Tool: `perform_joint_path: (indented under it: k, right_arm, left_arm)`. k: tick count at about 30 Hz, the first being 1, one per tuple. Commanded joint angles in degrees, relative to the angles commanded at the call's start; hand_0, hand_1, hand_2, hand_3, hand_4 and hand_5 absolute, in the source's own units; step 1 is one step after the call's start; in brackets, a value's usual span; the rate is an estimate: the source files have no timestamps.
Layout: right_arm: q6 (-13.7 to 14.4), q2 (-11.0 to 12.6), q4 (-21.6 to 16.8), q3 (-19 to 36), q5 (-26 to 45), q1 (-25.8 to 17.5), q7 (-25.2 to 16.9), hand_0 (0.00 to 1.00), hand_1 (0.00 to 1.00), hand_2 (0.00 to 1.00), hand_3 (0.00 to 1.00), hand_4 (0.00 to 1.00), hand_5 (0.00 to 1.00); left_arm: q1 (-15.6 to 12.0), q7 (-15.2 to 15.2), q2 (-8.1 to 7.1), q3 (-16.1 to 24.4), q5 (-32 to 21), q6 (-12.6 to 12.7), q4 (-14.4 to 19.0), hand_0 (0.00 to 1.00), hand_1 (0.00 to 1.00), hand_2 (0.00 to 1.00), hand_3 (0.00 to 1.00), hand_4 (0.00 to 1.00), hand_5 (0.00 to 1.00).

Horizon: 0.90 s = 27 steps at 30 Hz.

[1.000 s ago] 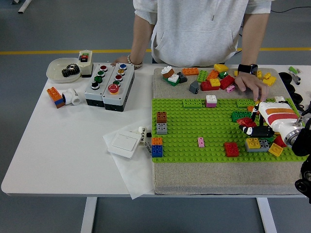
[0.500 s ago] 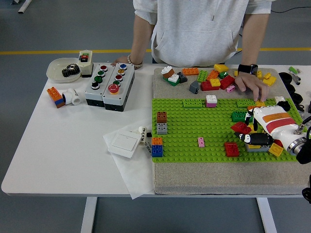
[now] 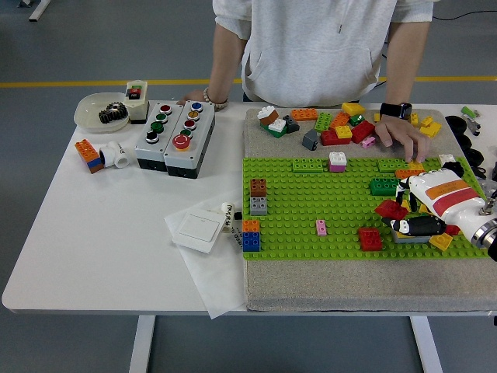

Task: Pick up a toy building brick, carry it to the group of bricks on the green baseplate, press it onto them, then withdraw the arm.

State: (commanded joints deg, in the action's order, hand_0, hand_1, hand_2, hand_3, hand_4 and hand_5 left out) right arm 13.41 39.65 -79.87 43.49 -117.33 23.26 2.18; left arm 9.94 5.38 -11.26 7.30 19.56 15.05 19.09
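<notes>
Button boxes (image 3: 175, 137), gear bowl (image 3: 101, 111), wall switch (image 3: 193, 228).

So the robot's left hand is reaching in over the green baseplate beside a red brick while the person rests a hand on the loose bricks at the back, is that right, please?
Not quite: it is the right hand, coming in from the picture's right edge, as the head view shows. It is over the green baseplate beside a red brick, and the person's hand does rest by the loose bricks at the back.
</notes>
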Motion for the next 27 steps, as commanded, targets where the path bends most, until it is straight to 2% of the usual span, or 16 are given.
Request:
perform_joint_path:
  k: [10, 21, 27]
  right_arm:
    - [1.84, 0.55, 1.92, -0.28, -2.54, -0.07, -3.01, 0.111, 0.217, 0.339, 0.407, 0.767, 0.476]
    - [3.91, 1.05, 3.05, -1.67, -1.6, -0.01, -5.24, 0.114, 0.223, 0.344, 0.407, 0.771, 0.484]
    - [3.53, 1.07, 4.23, -2.55, -1.29, 0.61, -5.76, 0.121, 0.232, 0.356, 0.412, 0.778, 0.494]
  left_arm:
    - [0.24, -0.22, -0.03, -0.29, -0.55, 0.03, -0.01, 0.753, 0.742, 0.732, 0.587, 0.612, 0.644]
    - [0.3, -0.34, -0.06, -0.47, -0.85, 0.03, -0.02, 0.752, 0.742, 0.733, 0.587, 0.612, 0.644]
    - [0.33, -0.42, 0.0, -0.59, -1.07, 0.04, 0.0, 0.752, 0.741, 0.732, 0.587, 0.614, 0.646]
